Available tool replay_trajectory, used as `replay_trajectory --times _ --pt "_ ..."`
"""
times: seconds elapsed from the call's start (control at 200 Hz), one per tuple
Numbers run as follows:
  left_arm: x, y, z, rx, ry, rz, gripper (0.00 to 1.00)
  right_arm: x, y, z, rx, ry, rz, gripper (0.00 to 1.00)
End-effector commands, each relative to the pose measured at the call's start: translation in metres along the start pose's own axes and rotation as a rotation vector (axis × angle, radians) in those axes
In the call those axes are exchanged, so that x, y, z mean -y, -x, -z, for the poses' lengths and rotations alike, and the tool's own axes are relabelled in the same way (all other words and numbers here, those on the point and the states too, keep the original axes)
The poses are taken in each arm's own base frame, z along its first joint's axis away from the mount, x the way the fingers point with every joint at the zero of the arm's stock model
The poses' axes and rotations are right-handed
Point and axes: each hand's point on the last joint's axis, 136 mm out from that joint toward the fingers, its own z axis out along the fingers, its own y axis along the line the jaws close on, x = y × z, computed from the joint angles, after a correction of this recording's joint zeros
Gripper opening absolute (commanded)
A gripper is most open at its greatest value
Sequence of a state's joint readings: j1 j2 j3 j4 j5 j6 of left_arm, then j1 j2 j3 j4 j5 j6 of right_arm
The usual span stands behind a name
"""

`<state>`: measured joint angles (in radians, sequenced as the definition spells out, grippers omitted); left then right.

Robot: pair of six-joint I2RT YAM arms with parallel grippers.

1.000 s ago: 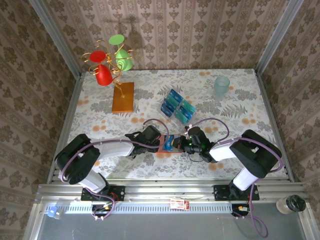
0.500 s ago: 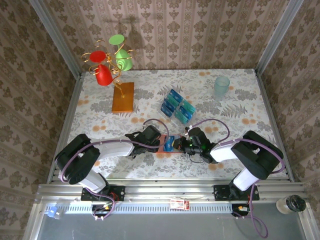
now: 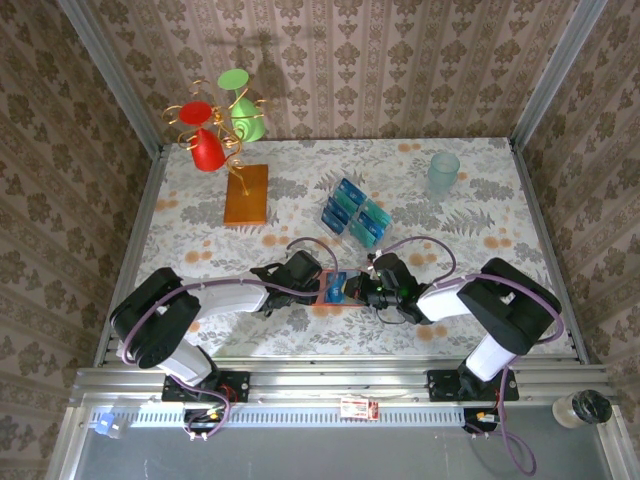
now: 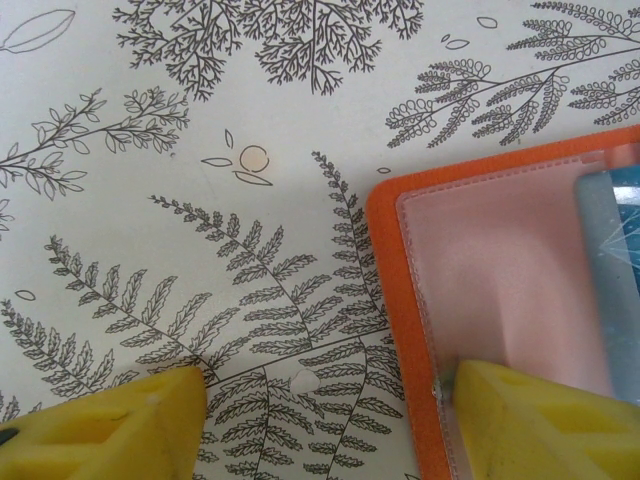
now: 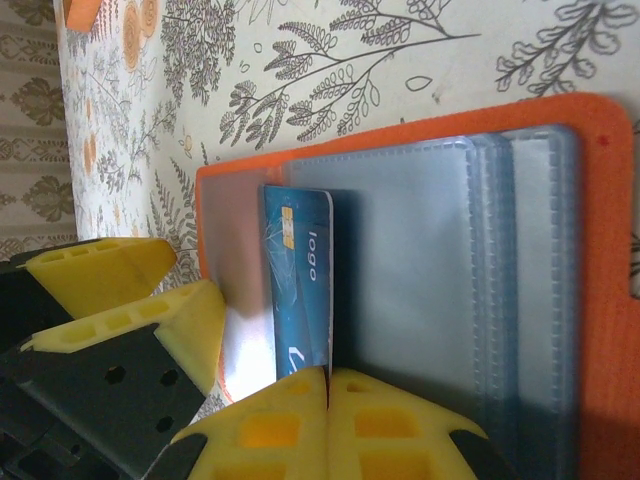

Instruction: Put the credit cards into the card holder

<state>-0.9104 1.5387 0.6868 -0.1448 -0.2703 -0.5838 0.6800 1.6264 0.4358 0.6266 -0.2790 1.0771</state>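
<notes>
Orange card holder lies open on table. Right gripper pinches blue card at its pocket. Left gripper spread, straddling holder's edge.

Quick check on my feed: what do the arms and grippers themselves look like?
The left arm and right arm have white links, black joints and looping purple cables. The left gripper and right gripper carry blocky yellow fingers with moulded recesses, on black perforated mounts.
</notes>
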Motion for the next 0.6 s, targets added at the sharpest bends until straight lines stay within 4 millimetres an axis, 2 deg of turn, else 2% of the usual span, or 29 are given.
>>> replay_trajectory --times 0.0,0.07,0.11,0.21,0.255,0.3,0.375,0.435,0.59 --pt "-0.003 -0.011 -0.005 -0.033 0.024 0.0 0.68 0.018 -0.015 -0.006 -0.068 -0.076 -0.005 0.0" --pt "-0.003 -0.011 -0.005 -0.033 0.024 -0.001 0.68 0.015 -0.016 -0.007 -0.087 -0.079 0.007 0.0" --pt "-0.003 -0.012 -0.005 -0.035 0.025 -0.001 0.68 0.013 -0.016 -0.008 -0.102 -0.082 0.02 0.05" --pt "-0.003 -0.012 -0.005 -0.033 0.023 -0.002 0.68 0.008 -0.013 -0.003 -0.123 -0.111 0.069 0.29" --pt "-0.003 -0.012 -0.005 -0.033 0.024 -0.001 0.68 0.005 -0.009 0.003 -0.125 -0.133 0.102 0.37" --pt "-0.003 -0.011 -0.004 -0.031 0.024 0.0 0.68 0.003 -0.005 0.008 -0.118 -0.152 0.13 0.41" --pt "-0.003 -0.011 -0.004 -0.029 0.02 0.002 0.68 -0.002 0.002 0.017 -0.108 -0.169 0.166 0.4" --pt "-0.002 -0.011 -0.005 -0.029 0.019 0.001 0.68 -0.004 0.006 0.022 -0.101 -0.193 0.194 0.36" --pt "-0.002 -0.011 -0.005 -0.026 0.018 0.002 0.68 -0.008 0.008 0.02 -0.118 -0.198 0.221 0.13"
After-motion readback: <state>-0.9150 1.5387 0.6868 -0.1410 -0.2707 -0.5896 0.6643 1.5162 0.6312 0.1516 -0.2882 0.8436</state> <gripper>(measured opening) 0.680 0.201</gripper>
